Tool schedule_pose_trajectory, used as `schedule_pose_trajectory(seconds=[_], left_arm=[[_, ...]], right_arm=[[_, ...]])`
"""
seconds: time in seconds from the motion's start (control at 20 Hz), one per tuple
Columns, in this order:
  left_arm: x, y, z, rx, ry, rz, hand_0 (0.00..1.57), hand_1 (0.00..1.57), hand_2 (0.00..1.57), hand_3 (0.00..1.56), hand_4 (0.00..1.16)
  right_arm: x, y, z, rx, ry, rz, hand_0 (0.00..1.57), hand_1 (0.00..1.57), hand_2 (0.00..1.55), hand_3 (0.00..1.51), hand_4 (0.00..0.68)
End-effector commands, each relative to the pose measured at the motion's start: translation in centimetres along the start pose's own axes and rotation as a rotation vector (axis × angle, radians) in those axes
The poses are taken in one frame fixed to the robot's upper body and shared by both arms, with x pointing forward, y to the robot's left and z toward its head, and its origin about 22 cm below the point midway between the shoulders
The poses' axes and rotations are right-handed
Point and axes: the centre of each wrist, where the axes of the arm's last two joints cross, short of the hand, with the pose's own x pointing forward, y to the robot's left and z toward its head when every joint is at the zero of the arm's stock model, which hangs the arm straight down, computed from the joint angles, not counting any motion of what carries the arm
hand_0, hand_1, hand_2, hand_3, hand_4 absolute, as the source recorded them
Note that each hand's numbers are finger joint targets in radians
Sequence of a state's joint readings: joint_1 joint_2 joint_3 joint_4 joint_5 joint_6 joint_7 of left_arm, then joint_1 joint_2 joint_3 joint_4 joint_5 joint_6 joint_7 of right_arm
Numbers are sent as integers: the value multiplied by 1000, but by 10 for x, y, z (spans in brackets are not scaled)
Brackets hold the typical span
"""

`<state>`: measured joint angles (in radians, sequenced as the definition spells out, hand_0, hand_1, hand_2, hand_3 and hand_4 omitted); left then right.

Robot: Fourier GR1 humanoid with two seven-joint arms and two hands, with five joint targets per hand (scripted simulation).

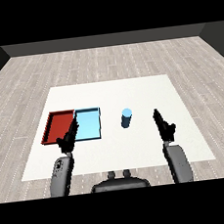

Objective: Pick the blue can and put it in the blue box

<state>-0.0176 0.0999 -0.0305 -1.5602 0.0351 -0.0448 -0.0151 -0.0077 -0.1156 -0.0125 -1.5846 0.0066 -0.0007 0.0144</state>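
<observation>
The blue can (126,117) stands upright on the white table (112,96), just right of the light blue tray (88,125). My right hand (164,126) is raised to the right of the can with a gap between them, fingers straight and open. My left hand (68,138) hovers over the near left corner of the blue tray, fingers straight, holding nothing. The blue tray has nothing in it.
A red tray (59,126) lies directly left of the blue tray, touching it, and holds nothing. Bare table surface stretches behind the trays and can. Wooden floor surrounds the table.
</observation>
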Motion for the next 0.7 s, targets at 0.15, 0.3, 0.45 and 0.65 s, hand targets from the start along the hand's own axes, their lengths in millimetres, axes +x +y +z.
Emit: schedule_pose_trajectory(seconds=[0.15,0.3,0.45,0.65], left_arm=[[0,3,6,58,21,-25,0,0,0,0,0],[28,-4,-4,53,-275,31,0,0,0,0,0],[15,-3,6,50,-319,35,0,0,0,0,0],[1,11,11,62,-351,25,0,0,0,0,0]], right_arm=[[-7,-46,1,42,12,3,0,0,0,0,0],[9,-41,-3,103,-228,-205,0,0,0,0,0],[8,-53,-3,130,-240,-257,0,0,0,0,0],[-11,-71,2,146,-253,-271,0,0,0,0,0]])
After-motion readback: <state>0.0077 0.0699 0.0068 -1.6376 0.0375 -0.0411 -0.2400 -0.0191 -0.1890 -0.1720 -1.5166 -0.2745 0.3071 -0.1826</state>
